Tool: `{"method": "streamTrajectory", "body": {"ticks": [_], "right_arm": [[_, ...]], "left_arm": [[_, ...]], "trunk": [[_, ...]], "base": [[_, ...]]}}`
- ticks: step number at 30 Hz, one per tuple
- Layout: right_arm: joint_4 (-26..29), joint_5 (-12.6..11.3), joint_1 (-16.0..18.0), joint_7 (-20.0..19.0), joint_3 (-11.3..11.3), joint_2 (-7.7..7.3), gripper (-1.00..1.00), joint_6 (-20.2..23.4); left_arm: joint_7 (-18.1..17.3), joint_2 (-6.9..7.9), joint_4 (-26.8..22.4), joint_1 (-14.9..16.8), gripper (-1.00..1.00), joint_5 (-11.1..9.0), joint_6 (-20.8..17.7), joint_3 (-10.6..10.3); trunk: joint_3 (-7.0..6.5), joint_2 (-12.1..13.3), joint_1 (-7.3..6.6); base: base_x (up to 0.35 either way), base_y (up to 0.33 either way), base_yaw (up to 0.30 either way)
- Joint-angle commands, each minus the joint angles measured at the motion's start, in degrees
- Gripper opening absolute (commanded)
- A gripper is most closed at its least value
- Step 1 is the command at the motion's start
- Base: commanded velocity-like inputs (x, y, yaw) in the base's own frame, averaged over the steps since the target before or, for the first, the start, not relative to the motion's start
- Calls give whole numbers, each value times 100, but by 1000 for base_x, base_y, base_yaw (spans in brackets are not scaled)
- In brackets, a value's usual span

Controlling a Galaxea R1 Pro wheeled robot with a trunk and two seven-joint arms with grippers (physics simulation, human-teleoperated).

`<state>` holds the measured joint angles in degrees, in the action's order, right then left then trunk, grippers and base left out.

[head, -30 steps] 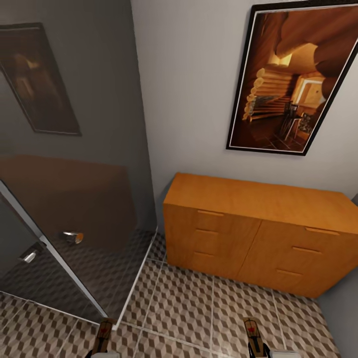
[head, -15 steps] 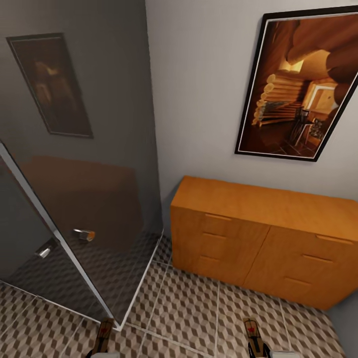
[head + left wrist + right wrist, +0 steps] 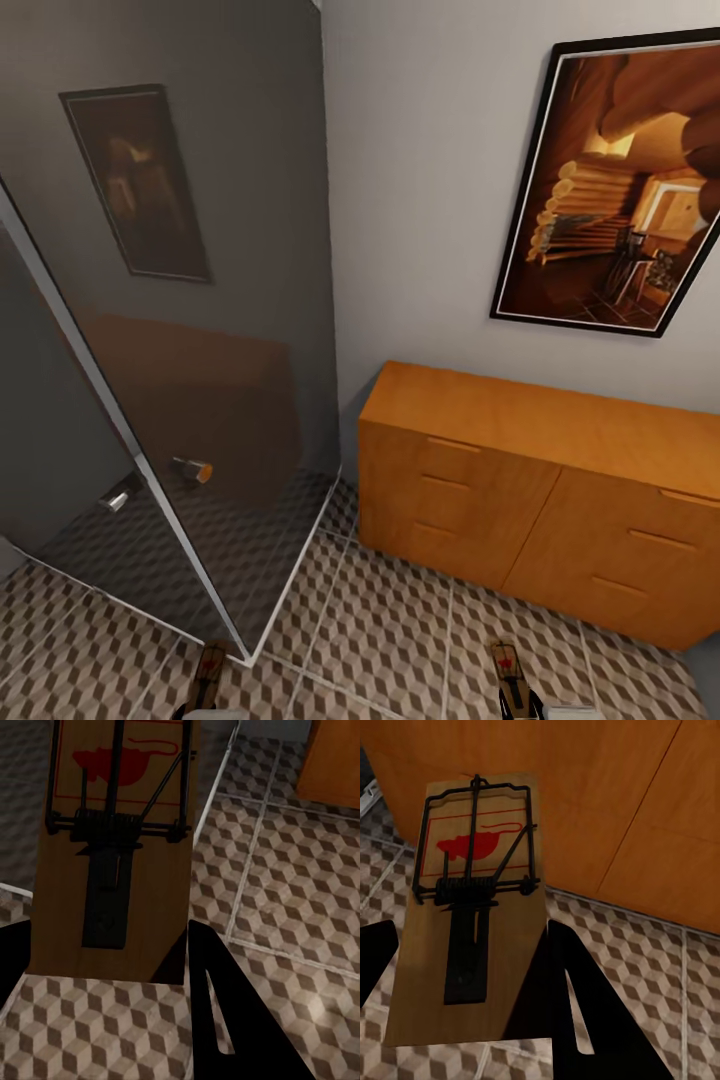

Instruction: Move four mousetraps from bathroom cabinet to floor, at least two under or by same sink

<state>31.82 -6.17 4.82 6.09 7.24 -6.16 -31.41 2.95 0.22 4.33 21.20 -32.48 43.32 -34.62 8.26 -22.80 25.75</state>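
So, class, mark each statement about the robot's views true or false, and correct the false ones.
1. Each gripper holds a mousetrap. True: left mousetrap, right mousetrap.
2. The cabinet is white. False: it is orange wood.
3. The floor has a cube-pattern tile. True.
4. A framed picture hangs above the cabinet. True.
5. A mousetrap lies on top of the cabinet. False: its top is bare.
6. The glass door has no handle. False: a chrome knob shows.
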Motion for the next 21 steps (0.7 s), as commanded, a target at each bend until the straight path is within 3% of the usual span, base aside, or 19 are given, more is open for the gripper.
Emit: {"method": "streamTrajectory", "body": {"ticks": [1,17,21], "right_arm": [[0,-60,4,33,49,-8,-100,-18],[0,-60,5,36,49,-8,-100,-22],[0,-60,5,41,45,-8,-100,-19]], "left_arm": [[65,-4,15,7,-100,22,19,-45],[65,-11,15,7,-100,22,19,-45],[65,-12,15,7,-100,22,19,-45]], "trunk": [[3,-12,4],[-65,-12,4],[-66,-12,4]], "base": [[0,0,125],[0,0,74],[0,0,202]]}}
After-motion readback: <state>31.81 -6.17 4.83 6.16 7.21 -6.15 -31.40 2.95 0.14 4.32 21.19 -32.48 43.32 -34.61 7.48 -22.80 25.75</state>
